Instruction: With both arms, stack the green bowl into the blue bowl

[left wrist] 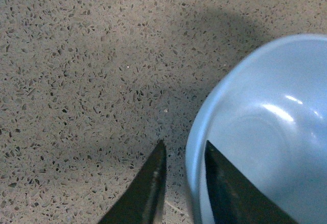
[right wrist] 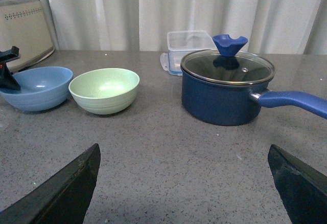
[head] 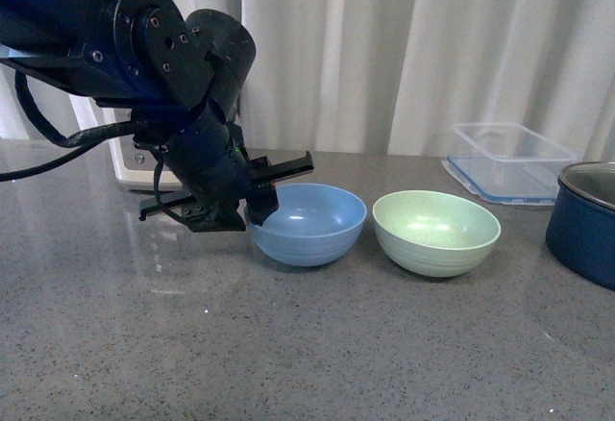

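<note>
Beside the blue bowl (head: 309,224) the green bowl (head: 437,232) is set: light, stiff, likely slick, best pinched at its rim. The blue rim is straddled by the part-open left gripper (left wrist: 185,142); the right gripper (right wrist: 184,146) is spread wide, empty.

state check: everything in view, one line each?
blue bowl, upright, empty, rim between the left gripper's fingers
green bowl, upright, empty, beside the blue bowl, not stacked
pot, lid on
clear container, lid state unclear
left gripper, open, straddling the blue bowl's rim
right gripper, wide open, empty
</note>
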{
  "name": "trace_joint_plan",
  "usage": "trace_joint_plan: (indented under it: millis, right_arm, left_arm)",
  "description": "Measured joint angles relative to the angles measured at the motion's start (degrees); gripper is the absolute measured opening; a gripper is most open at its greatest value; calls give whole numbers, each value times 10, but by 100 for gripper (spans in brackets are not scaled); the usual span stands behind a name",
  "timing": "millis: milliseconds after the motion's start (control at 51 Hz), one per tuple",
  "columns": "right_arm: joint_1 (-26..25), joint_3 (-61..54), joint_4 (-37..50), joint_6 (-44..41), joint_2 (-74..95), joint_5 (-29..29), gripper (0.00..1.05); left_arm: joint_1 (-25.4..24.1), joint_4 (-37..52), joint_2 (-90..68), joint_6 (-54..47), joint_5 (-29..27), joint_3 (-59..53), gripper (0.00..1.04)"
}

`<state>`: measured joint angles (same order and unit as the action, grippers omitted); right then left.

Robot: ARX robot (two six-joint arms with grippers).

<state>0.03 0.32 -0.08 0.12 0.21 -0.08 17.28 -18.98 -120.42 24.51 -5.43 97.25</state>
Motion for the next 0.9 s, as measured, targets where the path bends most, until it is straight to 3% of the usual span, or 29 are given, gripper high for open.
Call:
trace_joint_plan:
  millis: [235,314,392,451,569,804,863,902]
  right_arm:
    - [0,0,0,0,0,0,95]
    - [0,0,0,0,0,0,95]
    - [0,0,0,0,0,0,95]
    - [0,0,0,0,0,0,95]
    - [0,0,0,0,0,0,95]
    - [0,0,0,0,0,0,95]
    - [0,0,0,0,0,0,95]
    - [0,0,0,0,0,0,95]
  left_arm:
    - [1,48,20,-14,-6,-21,63]
    - [2,150,72,-48,-5,-78,79]
    - [2,284,142,-96,-52,-146,93]
    - [-1,400,206,-155,-100,-207,82]
    - [-24,526,315,-216,-87,-359,59]
    - [-75,618,406,-235,-46,-620,12]
    - [-81,631,432,-236,-37,-650,3]
    - [-85,640,452,-239,-31,-672,4]
